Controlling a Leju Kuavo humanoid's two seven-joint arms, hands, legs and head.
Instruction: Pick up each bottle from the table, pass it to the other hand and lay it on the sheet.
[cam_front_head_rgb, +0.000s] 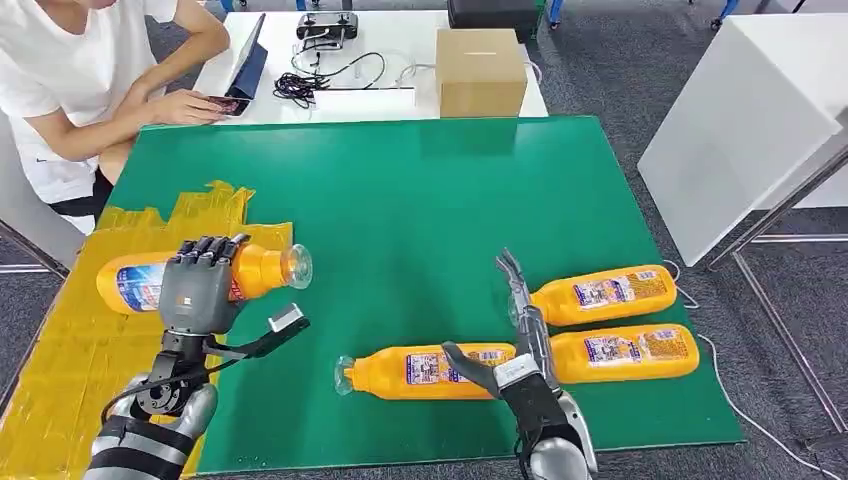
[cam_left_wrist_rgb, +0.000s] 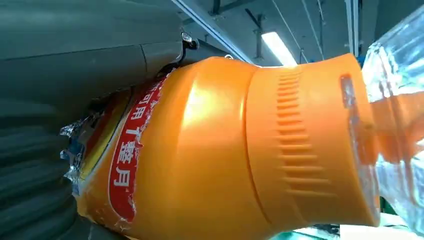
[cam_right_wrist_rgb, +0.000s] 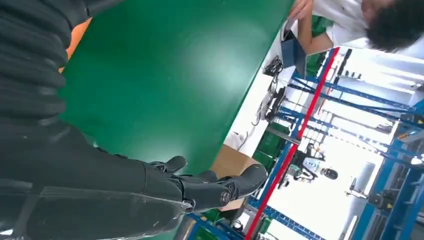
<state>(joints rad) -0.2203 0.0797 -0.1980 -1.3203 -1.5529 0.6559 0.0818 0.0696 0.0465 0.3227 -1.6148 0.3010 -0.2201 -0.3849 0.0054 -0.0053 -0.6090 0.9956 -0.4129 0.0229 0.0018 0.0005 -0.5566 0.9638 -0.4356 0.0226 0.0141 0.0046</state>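
A: What sat nearest the robot?

B: The right hand (cam_front_head_rgb: 520, 345) at about five o'clock, its fingers (cam_front_head_rgb: 512, 272) spread and holding nothing, hovering over the tabletop (cam_front_head_rgb: 420, 200). Just beside it lay three bottles on their sides: bottle A (cam_front_head_rgb: 425, 368) at six o'clock right by the thumb, bottle B (cam_front_head_rgb: 625, 353) at four, bottle C (cam_front_head_rgb: 600, 291) just beyond B.

A: And the left hand (cam_front_head_rgb: 200, 285)?

B: At nine o'clock, its fingers (cam_front_head_rgb: 205, 248) curled over bottle D (cam_front_head_rgb: 265, 270), gripping it around the middle, over the edge of the yellow sheet (cam_front_head_rgb: 70, 350). Its clear cap (cam_front_head_rgb: 297, 266) pointed toward the green.

A: What could have gone wrong?

B: I judged the sheet rumpled and taped unevenly, so D, being round, might have rolled off toward the green once released. The label (cam_left_wrist_rgb: 122, 160) looked torn under the palm; a slick wrap could let the bottle twist in the grip.

A: Anything on the right side?

B: The spread fingers were close to A and C; a careless reach for one might have knocked the other away.

A: Farther off?

B: A person (cam_front_head_rgb: 70, 80) at eleven o'clock, a box (cam_front_head_rgb: 480, 70) at twelve, well apart from it all.
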